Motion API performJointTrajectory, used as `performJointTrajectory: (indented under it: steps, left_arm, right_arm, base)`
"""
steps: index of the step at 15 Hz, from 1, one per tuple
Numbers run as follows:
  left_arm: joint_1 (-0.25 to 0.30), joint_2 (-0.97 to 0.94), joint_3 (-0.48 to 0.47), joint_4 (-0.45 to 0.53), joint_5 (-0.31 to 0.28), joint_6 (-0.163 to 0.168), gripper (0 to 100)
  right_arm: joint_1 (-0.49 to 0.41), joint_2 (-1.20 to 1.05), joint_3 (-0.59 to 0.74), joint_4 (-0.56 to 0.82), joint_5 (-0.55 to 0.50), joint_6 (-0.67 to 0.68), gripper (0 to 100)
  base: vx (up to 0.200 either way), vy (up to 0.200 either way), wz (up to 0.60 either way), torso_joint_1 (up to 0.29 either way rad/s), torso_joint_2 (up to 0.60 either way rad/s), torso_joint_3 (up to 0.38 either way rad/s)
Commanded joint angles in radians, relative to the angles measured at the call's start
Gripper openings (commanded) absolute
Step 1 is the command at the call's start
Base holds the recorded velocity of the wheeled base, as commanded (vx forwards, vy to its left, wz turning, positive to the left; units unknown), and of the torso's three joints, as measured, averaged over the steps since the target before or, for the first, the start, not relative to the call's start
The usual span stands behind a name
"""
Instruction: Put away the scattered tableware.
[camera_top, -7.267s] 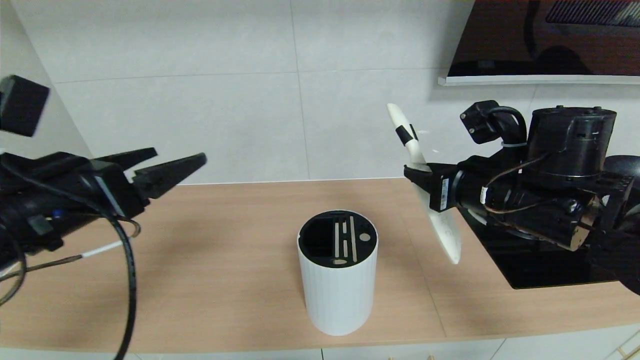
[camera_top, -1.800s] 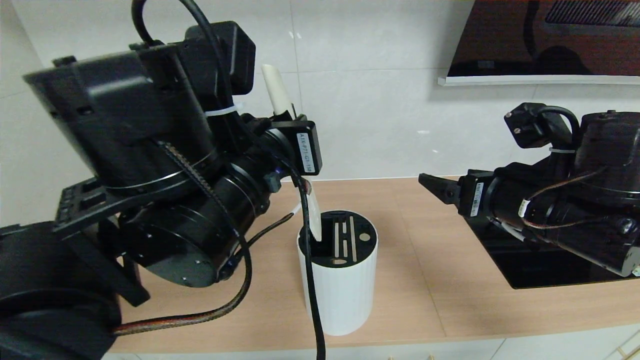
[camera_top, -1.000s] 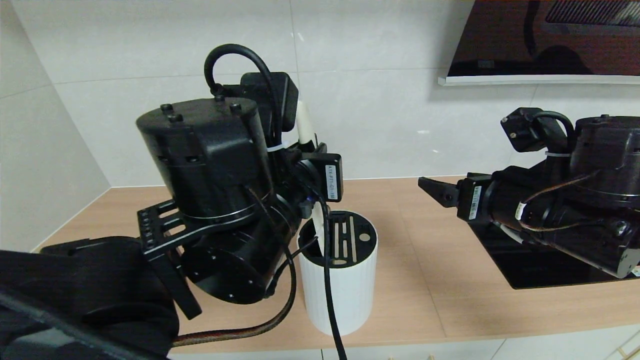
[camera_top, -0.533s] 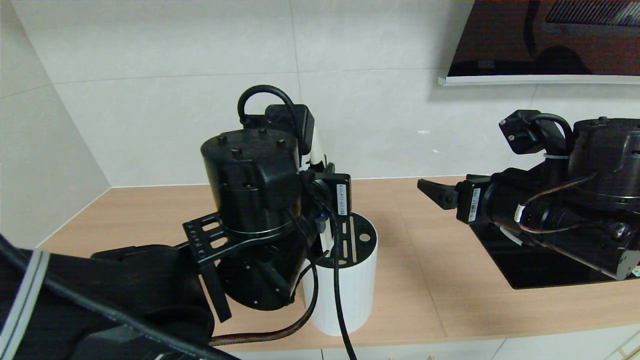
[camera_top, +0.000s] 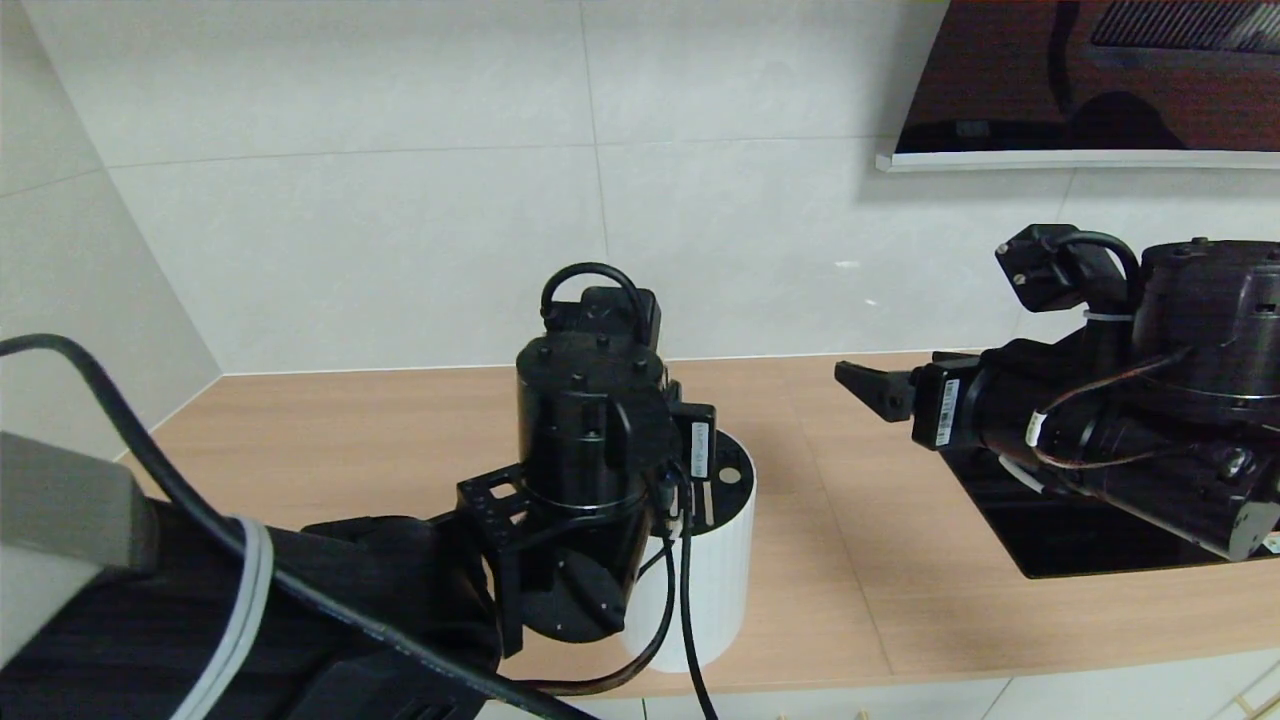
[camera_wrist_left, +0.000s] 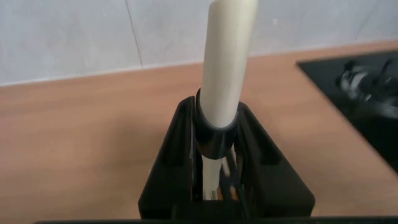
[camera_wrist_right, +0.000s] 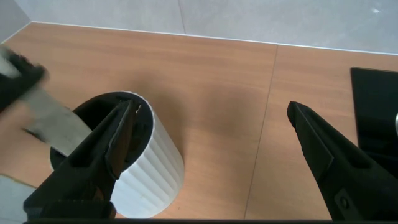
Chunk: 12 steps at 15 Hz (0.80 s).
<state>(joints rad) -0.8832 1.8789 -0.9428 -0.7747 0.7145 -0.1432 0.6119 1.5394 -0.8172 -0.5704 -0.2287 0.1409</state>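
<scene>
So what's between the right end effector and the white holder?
Bare countertop only, from right end effector to white holder; head view shows it.

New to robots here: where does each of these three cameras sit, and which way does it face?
Head view: on the head, facing forward and down at the counter, white holder and wall; both arms show.
Left wrist view: on the left wrist, facing along the left gripper, shut on a white handle, toward the counter.
Right wrist view: on the right wrist, facing down at the counter through the open right gripper.
Shared: head and right wrist views both show the holder; all three, the black cooktop.
</scene>
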Motion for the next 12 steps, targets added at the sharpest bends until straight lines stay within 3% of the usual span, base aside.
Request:
performJointTrajectory:
  steps: [1, 12]
  left_arm:
    - [0.007, 0.046, 0.018, 0.0, 0.0, -0.009, 0]
    - [0.03, 0.077, 0.025, -0.006, 0.003, -0.012, 0]
  right_arm:
    - [0.0, 0.005, 0.001, 0.0, 0.0, 0.0, 100]
    - [0.0, 0.005, 0.004, 0.0, 0.0, 0.0, 100]
  base:
    - [0.0, 0.0, 0.0, 0.0, 0.0, 0.0]
    - [0.0, 0.0, 0.0, 0.0, 0.0, 0.0]
